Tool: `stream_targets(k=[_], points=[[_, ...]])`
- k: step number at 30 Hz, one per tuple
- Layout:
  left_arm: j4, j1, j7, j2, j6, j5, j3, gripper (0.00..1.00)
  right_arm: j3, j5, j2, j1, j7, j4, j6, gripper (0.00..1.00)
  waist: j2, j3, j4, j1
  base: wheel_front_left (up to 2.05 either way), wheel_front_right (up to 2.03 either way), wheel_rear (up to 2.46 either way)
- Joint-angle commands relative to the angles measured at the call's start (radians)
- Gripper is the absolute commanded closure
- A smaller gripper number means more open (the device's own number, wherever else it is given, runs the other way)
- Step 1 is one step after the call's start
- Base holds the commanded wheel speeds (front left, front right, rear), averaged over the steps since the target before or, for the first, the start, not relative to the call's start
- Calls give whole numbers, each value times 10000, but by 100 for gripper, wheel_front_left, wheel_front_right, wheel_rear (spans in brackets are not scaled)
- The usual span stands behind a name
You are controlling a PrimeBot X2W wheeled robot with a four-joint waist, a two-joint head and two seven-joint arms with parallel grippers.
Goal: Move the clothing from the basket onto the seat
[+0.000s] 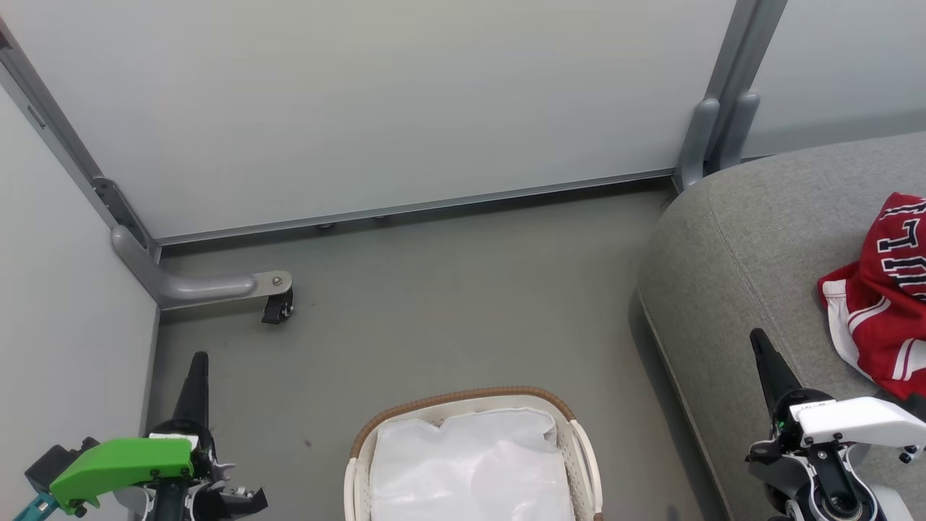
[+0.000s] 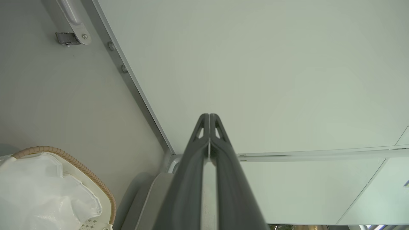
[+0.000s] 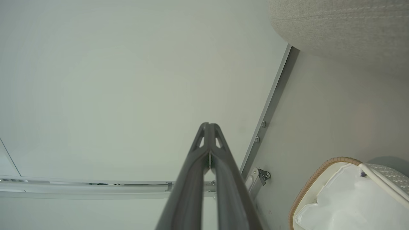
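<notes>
Holding its fingers pressed together on nothing, the right gripper (image 1: pixel 761 346) is hanging right of the basket (image 1: pixel 463 396). The left gripper (image 1: pixel 199 363), equally closed and empty, is hanging left of it. The clothing (image 1: pixel 879 311) is lying heaped on the seat (image 1: pixel 738 246), further right of the basket, just beyond the right gripper. The basket's white liner (image 1: pixel 470 463) is looking bare, so the move is probably finishing. Checking under that liner first is making sense.

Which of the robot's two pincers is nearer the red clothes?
The right gripper, with the white housing, beside the clothing on the seat; the left gripper, with green housing, is beyond the basket.
</notes>
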Motion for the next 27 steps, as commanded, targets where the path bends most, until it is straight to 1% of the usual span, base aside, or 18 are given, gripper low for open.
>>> stream_targets(k=[1,19,27], points=[[-76,-237,64,64,-74,-231,66,100,-39,239,-62,-30,76,-92,-5,100,0,-5,-2,0,0,0,0],[-230,-313,410,71,-89,-1471,168,100,-117,1592,-70,-21,418,-210,-5,100,0,-73,-37,0,0,0,0],[-218,-291,413,71,-88,-1449,162,100,-113,1576,-71,-19,427,-205,-5,100,0,-75,-38,0,0,0,0]])
